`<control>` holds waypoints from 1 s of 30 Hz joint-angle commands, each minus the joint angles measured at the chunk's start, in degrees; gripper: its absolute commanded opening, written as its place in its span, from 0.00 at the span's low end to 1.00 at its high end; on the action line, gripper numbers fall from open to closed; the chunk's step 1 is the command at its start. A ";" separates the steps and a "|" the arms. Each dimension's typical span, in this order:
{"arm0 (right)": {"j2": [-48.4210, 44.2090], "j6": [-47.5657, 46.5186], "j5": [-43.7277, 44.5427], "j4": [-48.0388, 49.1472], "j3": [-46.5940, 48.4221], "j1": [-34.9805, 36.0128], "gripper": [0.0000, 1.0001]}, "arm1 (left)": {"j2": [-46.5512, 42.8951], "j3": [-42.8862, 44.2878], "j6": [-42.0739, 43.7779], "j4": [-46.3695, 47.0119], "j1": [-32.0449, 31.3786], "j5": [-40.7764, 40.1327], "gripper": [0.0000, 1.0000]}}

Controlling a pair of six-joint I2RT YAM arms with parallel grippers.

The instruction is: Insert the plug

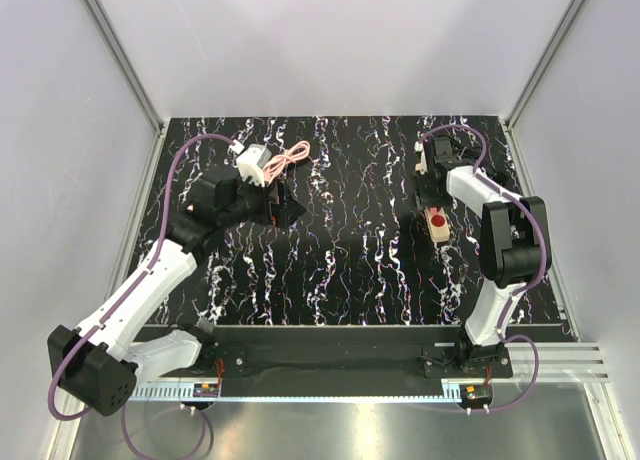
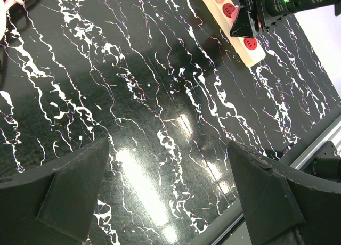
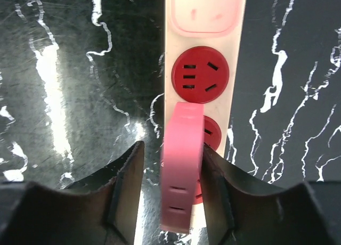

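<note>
The plug [image 3: 181, 170] is a salmon-pink block seen edge-on between my right gripper's [image 3: 173, 146] fingers. It stands over the second red socket [image 3: 212, 133] of a cream power strip [image 3: 171, 53]. The right finger touches the plug, and a gap shows between the plug and the left finger [image 3: 128, 181], so the jaws stand apart. In the top view the right gripper [image 1: 432, 188] hovers over the strip [image 1: 438, 228] and hides part of the plug. My left gripper [image 2: 168, 145] is open and empty above the bare tabletop; it also shows in the top view [image 1: 285, 208].
A white adapter [image 1: 252, 163] with a coiled pink cable [image 1: 291, 157] lies at the back left, just beyond the left gripper. The strip has a free red socket [image 3: 200, 74] and a pink button [image 3: 205, 13]. The left wrist view shows the strip [image 2: 250, 42] and the table's front rail [image 2: 298, 154].
</note>
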 commanded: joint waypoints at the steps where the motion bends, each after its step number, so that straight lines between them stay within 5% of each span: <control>1: 1.08 1.15 -6.66 -3.37 2.83 1.88 0.51 | -1.24 0.31 0.07 3.47 0.27 0.60 0.99; 22: 0.11 0.62 1.43 -10.76 9.70 0.65 0.39 | -1.51 0.22 -0.02 3.47 0.35 0.60 0.99; 30: 0.82 0.45 1.43 -9.62 8.38 0.21 0.08 | -1.33 0.22 0.07 3.47 0.35 0.51 0.99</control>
